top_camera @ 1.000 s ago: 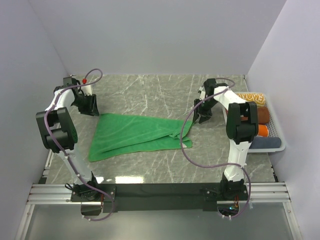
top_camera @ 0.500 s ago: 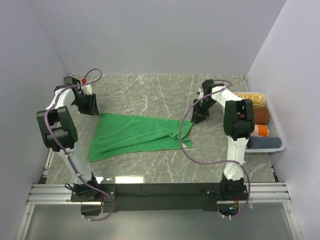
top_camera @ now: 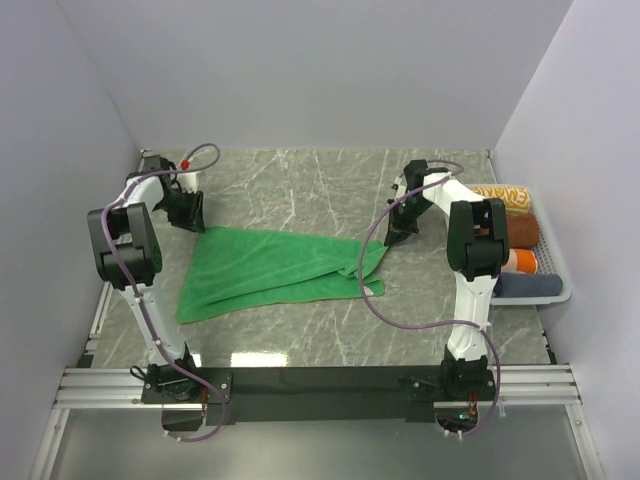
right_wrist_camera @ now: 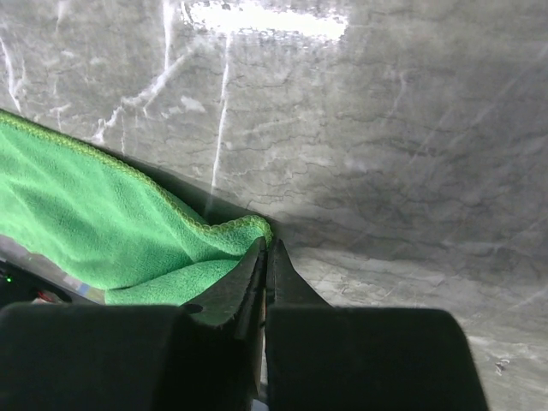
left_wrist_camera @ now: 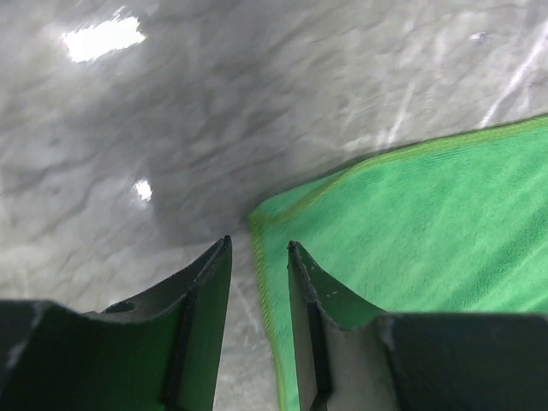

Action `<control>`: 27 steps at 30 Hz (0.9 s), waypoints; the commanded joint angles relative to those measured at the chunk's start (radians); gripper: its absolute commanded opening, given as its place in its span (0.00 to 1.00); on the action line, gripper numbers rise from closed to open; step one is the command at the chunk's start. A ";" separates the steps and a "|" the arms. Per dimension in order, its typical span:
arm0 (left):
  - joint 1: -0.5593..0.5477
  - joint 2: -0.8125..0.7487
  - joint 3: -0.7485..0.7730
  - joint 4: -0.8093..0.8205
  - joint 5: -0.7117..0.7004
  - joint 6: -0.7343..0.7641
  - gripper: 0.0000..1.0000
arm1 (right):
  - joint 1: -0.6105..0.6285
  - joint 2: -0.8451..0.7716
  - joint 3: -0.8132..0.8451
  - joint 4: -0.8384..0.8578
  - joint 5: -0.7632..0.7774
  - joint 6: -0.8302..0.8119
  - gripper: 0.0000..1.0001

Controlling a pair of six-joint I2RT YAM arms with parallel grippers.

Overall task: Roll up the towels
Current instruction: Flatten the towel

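Grey marbled table (top_camera: 300,180) carries your green towel (top_camera: 270,265), spread across its middle. Your left gripper (left_wrist_camera: 257,246) sits at the towel's far left corner, jaws apart, with the hem running between them. Your right gripper (right_wrist_camera: 265,247) is at the far right corner, jaws pressed together on the curled-up tip of cloth. Rolled towels (top_camera: 515,235) lie in the tray (top_camera: 565,292) at the right.

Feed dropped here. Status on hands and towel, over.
Right hand shut on green towel, far-right corner. Left hand open at its far-left corner, not gripping. Nothing blocking either.
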 commanded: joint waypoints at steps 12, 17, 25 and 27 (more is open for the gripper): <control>-0.073 0.031 0.035 0.074 -0.056 0.222 0.42 | -0.007 -0.061 0.053 -0.041 -0.049 -0.100 0.00; -0.076 0.066 0.066 0.020 -0.059 0.321 0.42 | -0.007 -0.055 0.067 -0.054 -0.055 -0.120 0.00; -0.082 0.076 0.043 -0.012 -0.012 0.365 0.27 | -0.007 -0.075 0.084 -0.054 -0.072 -0.153 0.00; -0.082 0.059 0.028 -0.021 0.043 0.380 0.22 | -0.007 -0.078 0.098 -0.055 -0.072 -0.172 0.00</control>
